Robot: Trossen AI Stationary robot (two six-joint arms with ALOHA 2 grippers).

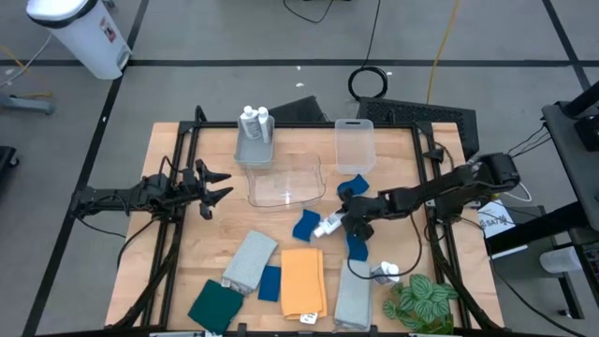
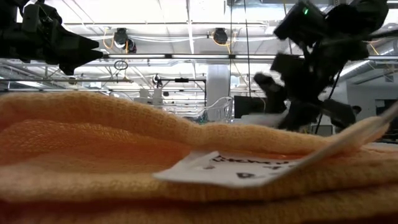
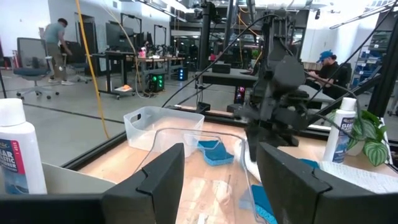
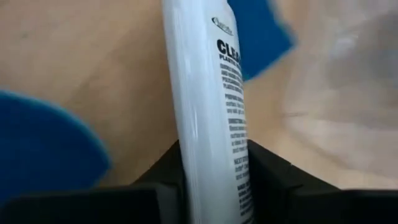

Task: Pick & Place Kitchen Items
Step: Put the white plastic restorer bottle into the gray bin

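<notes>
My right gripper (image 1: 344,221) is near the table's middle, shut on a small white bottle (image 1: 328,227) with black print (image 4: 233,93). Blue sponges (image 1: 306,225) (image 1: 357,246) lie on either side of it, and a third (image 1: 353,184) lies farther back. Two more white bottles (image 1: 255,122) stand in a grey bin (image 1: 253,154) at the back. Another bottle (image 1: 386,271) stands by the plant. Folded cloths lie flat near the front edge: grey (image 1: 250,260), blue (image 1: 270,283), orange (image 1: 301,281), dark green (image 1: 215,304), grey (image 1: 353,298). My left gripper (image 1: 217,187) waits open at the left. My right gripper pinches the bottle's printed body (image 4: 217,155) between its two fingers (image 4: 267,177), one on each side. The fingers lie across the bottle and come slanting down from the table's right. The bottle reaches out past the fingertips. Whether any part of it rests on the table, I cannot tell.
A clear bin (image 1: 285,184) lies just behind the right gripper and a second clear bin (image 1: 354,145) stands at the back. A green leafy plant (image 1: 421,300) sits at the front right corner. The low view is mostly filled by the orange cloth (image 2: 124,155) and its tag (image 2: 249,168).
</notes>
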